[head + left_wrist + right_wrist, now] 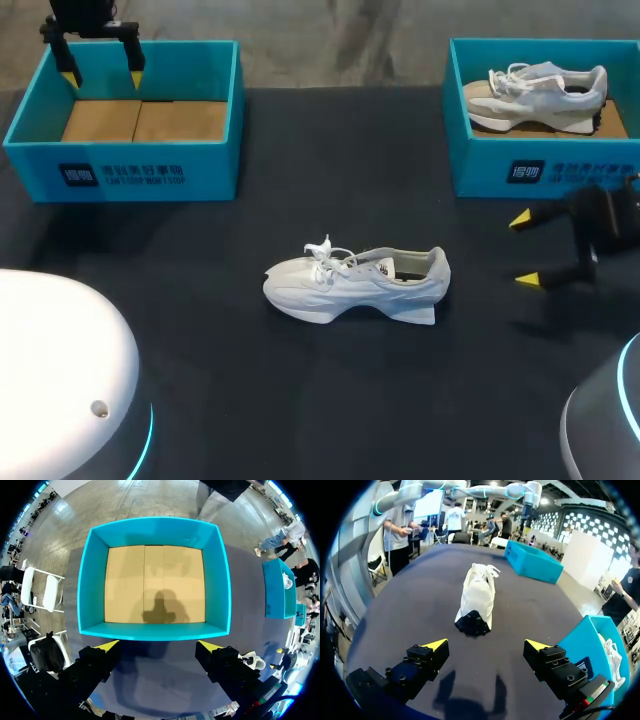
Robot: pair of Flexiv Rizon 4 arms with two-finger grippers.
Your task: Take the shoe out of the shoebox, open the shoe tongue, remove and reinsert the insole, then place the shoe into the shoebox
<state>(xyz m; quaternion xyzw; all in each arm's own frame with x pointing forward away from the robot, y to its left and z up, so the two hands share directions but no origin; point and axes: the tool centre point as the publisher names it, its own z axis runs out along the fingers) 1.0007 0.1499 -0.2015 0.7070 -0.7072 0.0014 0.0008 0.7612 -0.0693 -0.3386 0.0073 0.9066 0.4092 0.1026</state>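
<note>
A white shoe [355, 283] lies on its sole in the middle of the dark table, toe toward my left; the right wrist view has the shoe [476, 597] ahead of the fingers, heel nearest. My right gripper [527, 250] hovers open to the right of it, apart from it, fingers pointing at it; it shows empty [487, 644]. My left gripper [102, 76] hangs open over the back of the left shoebox [130, 175], whose cardboard floor is bare. In the left wrist view that gripper [159, 643] points down at the shoebox [155, 630].
A second blue shoebox [540, 165] stands at the back right with another pale shoe [540, 95] inside. It shows beside my right gripper as a box [592, 640]. Two white robot bases [60, 380] fill the near corners.
</note>
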